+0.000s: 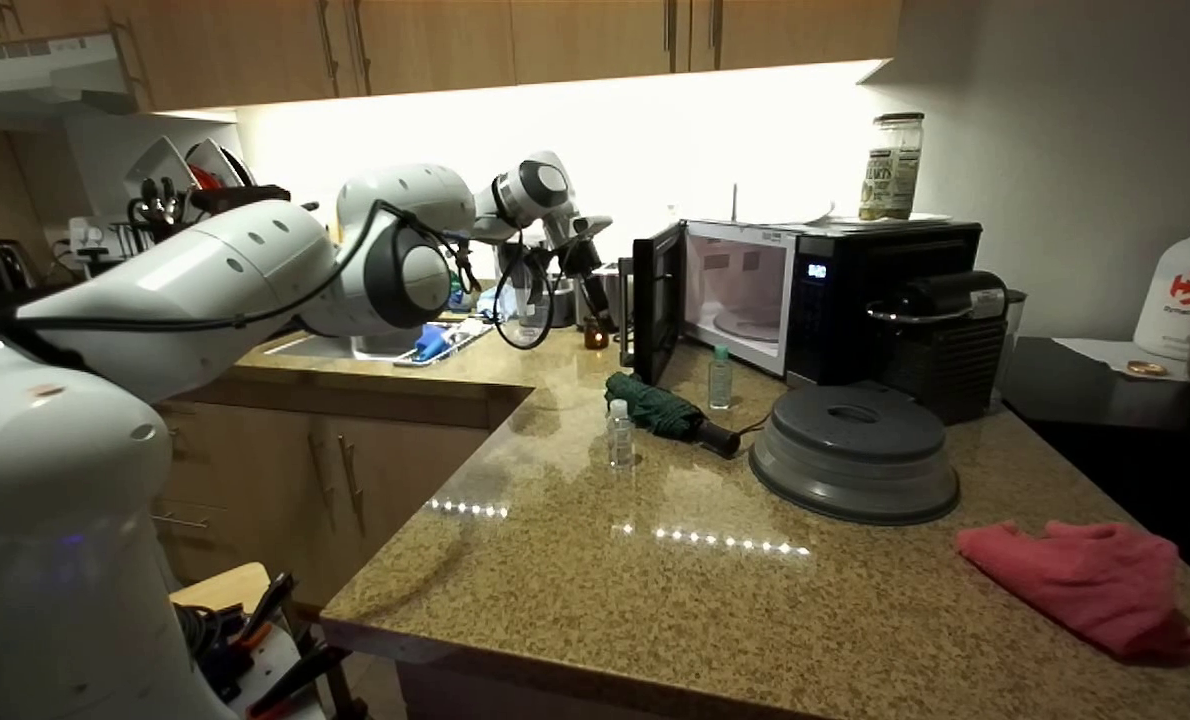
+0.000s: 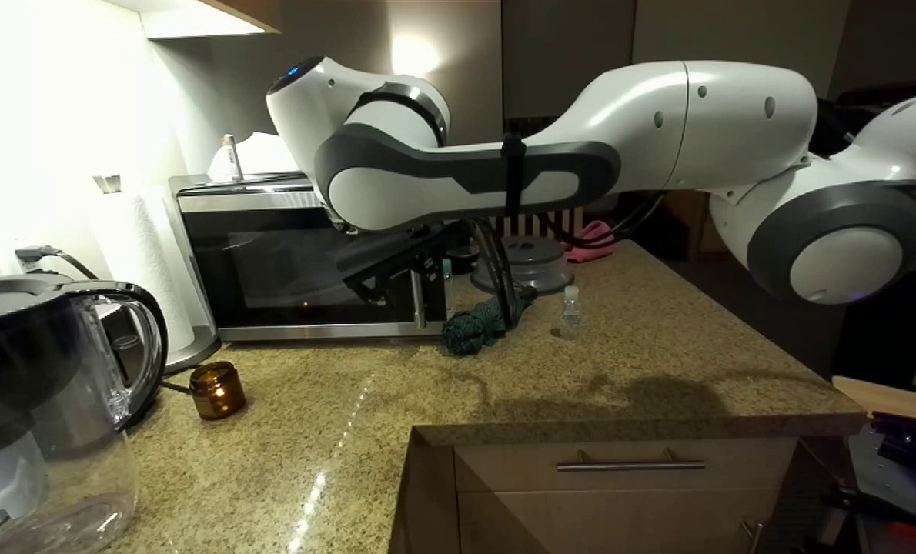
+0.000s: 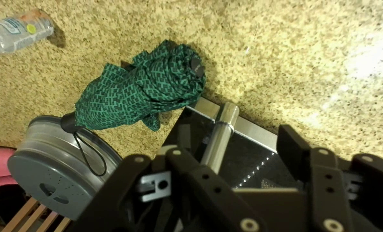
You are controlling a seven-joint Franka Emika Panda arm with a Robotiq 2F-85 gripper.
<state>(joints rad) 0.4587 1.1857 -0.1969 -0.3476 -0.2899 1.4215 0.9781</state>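
Note:
My gripper [image 3: 236, 140] is open, with its two black fingers wide apart in the wrist view. It hangs outside the swung-open microwave door [image 3: 252, 161]. The door's silver bar handle [image 3: 219, 138] shows between the fingers, nearer the left one; I cannot tell whether they touch. In both exterior views the gripper [image 1: 600, 300] [image 2: 392, 281] is close to the door [image 1: 660, 300] and its handle [image 2: 418, 300]. A folded green patterned umbrella [image 3: 136, 93] with a black handle lies on the counter by the door's corner. Nothing is held.
Two small clear bottles [image 1: 620, 440] [image 1: 720, 382] stand beside the umbrella. A grey domed cover [image 1: 855, 460] and a pink cloth [image 1: 1085, 585] lie nearer the counter's end. An amber jar [image 2: 217, 391] and a water pitcher [image 2: 50, 431] stand behind the door. A black machine [image 1: 940, 345] fronts the microwave.

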